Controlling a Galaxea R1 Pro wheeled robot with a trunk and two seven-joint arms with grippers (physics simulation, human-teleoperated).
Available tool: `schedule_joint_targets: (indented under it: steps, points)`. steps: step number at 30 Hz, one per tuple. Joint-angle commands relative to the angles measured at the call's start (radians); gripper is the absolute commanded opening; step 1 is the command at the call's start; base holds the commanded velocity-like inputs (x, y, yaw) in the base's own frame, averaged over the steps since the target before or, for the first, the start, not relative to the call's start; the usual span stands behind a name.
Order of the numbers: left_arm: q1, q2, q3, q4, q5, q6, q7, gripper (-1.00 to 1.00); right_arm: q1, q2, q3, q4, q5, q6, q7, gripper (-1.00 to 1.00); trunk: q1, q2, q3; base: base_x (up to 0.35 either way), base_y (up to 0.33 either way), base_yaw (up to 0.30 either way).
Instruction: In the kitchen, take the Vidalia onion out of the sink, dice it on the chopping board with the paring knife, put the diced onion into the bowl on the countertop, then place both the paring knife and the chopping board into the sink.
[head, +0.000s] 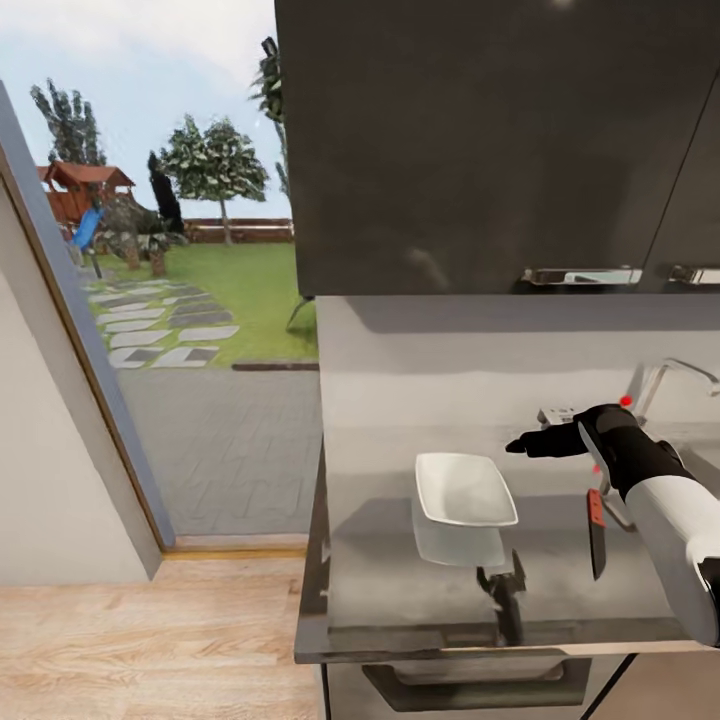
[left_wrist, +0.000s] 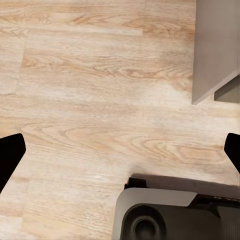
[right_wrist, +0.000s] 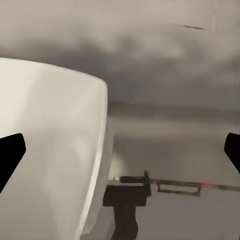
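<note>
1. The head camera looks down at a glossy grey bench (head: 400, 580) under dark wall cabinets (head: 480, 150). To the left, an open doorway shows a garden with trees and stepping stones.
2. A shallow white bowl (head: 465, 488) with a squarish rim sits on the bench, near its left end. The shiny surface mirrors it just below.
3. The right arm reaches in from the right edge, white at the forearm and black toward the wrist. The right hand (head: 528, 443) points left, above the bench and just beyond the bowl's far right corner. In the right wrist view its two dark fingertips (right_wrist: 11, 155) sit at opposite edges with a wide gap and nothing between them, so it is open.
4. The paring knife (head: 596, 532) shows just under the right forearm, right of the bowl, red handle above a dark blade pointing toward the bench's front edge.
5. A chrome tap (head: 668, 378) with a red knob stands behind the right wrist.
6. The left wrist camera faces a pale wooden floor (left_wrist: 90, 100). The left hand (left_wrist: 120, 150) is spread open and empty above it, its fingertips at the picture's two sides.
</note>
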Motion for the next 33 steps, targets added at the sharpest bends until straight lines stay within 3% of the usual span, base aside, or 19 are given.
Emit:
schedule_joint_targets:
  steps: [1,33]
  points:
    - [0.000,0.000,-0.001,-0.001,0.005,-0.002,0.000,1.00,-0.001,-0.001,0.002,-0.001,0.010,0.002,0.008,1.00,0.001,-0.002,-0.004,0.035,-0.016,0.000]
    - [0.000,0.000,-0.001,-0.001,0.005,-0.002,0.000,1.00,-0.002,0.001,0.004,0.066,0.010,-0.054,0.007,1.00,0.001,-0.002,-0.054,0.003,0.029,0.000]
